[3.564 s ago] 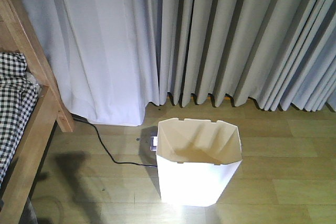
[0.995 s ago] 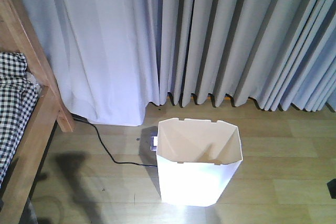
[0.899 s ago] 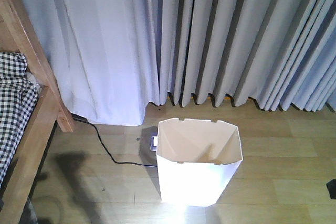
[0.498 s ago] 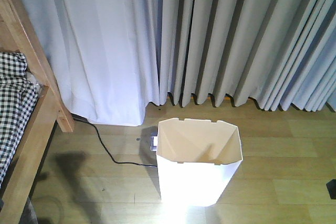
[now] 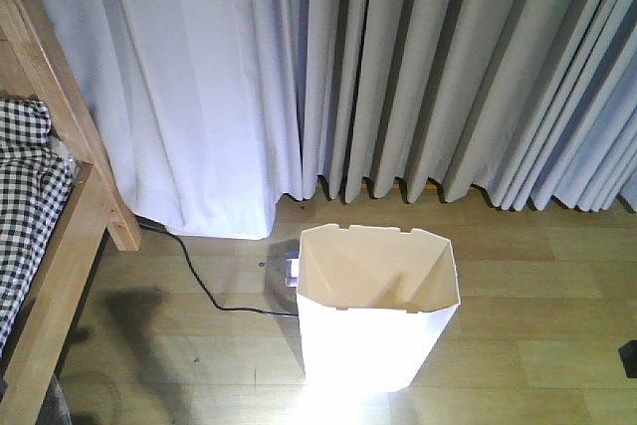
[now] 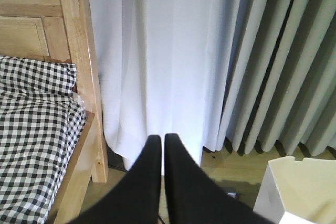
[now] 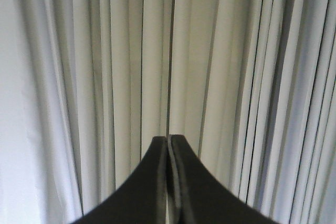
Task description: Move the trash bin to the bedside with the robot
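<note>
Lower centre of the front view, the bin (image 5: 378, 320) stands upright on the wood floor (image 5: 537, 296), its open top toward the camera. A black cable (image 5: 204, 291) runs from behind it toward the bed (image 5: 60, 246) at the left edge, right up against the bin at its near end. The left claw (image 6: 159, 145) has its tips together (gripping nothing); so does the right claw (image 7: 168, 145). Curtains (image 5: 398, 67) hang behind everything.
</note>
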